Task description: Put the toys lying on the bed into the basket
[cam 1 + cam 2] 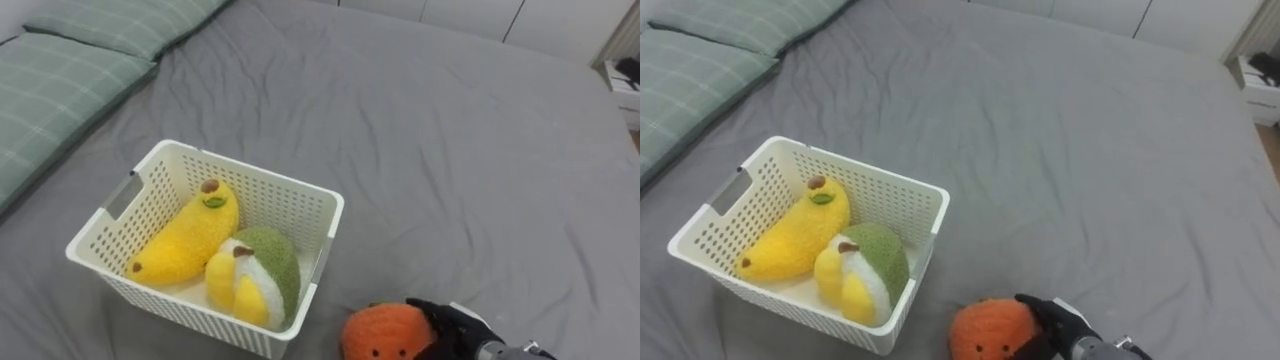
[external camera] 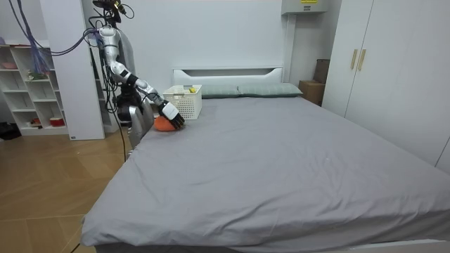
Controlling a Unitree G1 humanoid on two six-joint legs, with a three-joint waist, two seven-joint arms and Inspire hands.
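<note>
Toys are lying in two spots on the grey bed [image 1: 450,150]: a yellow banana plush [image 1: 185,240] and a green-and-yellow plush [image 1: 258,272] are resting side by side inside the white basket [image 1: 170,305], while an orange plush [image 1: 383,335] is sitting just beside the basket's near right corner. We are reaching for that orange plush with our right hand [image 1: 460,325], its dark fingers [image 1: 438,312] open at its right side. Green pillows [image 1: 60,90] are lying beyond the basket.
</note>
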